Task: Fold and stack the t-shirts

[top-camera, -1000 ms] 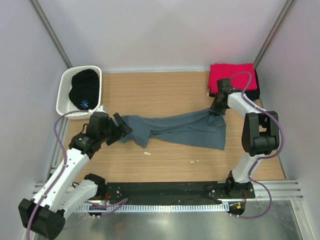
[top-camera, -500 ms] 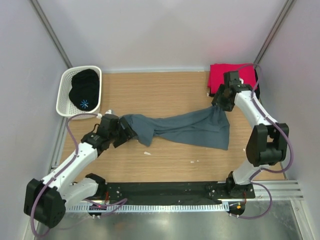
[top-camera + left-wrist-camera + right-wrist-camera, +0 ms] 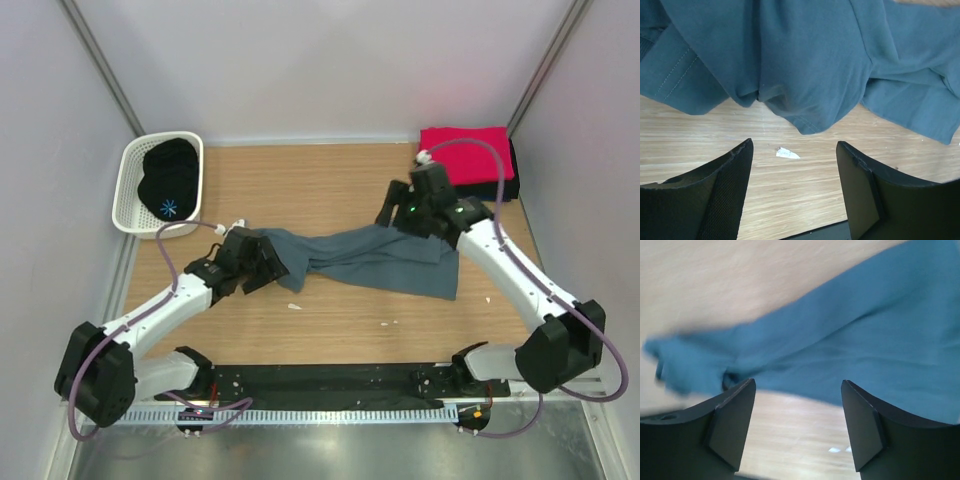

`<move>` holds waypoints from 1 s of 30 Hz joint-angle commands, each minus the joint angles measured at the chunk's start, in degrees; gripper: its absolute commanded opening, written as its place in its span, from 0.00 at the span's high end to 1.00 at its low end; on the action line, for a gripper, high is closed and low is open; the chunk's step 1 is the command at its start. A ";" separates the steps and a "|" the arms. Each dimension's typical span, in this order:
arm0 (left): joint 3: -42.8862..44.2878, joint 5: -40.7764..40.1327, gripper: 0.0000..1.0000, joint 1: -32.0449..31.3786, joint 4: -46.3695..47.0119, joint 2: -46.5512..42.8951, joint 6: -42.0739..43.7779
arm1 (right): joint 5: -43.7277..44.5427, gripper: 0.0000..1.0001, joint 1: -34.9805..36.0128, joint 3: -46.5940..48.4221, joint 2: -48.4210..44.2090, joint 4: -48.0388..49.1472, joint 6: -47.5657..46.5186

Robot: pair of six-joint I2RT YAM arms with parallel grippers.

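Note:
The slate blue-grey t-shirt point(image 3: 370, 258) lies crumpled in a long band across the middle of the table. My left gripper point(image 3: 274, 266) hovers at its left end, open; in the left wrist view the left gripper point(image 3: 795, 144) has only bare wood between its fingers, and the shirt point(image 3: 805, 60) lies just ahead. My right gripper point(image 3: 391, 212) is open above the shirt's upper right part, and in the blurred right wrist view the right gripper point(image 3: 798, 382) holds nothing, with the shirt point(image 3: 850, 335) beyond. A folded red t-shirt point(image 3: 465, 152) rests on a dark one point(image 3: 514, 186) at the back right.
A white perforated basket point(image 3: 128, 190) with black cloth point(image 3: 168, 180) inside stands at the back left. Small white scraps point(image 3: 295, 305) lie on the wood in front of the shirt, one seen in the left wrist view as a scrap point(image 3: 787, 153). Grey walls close in the table.
My right gripper opened, let go of the shirt's right end and swung left towards the middle. The cloth still lies creased. My left arm slid right along the shirt's left end.

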 commanded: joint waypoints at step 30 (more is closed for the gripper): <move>1.09 -16.50 0.68 2.99 2.01 7.26 1.70 | -4.28 0.46 35.57 -1.50 29.15 26.91 9.89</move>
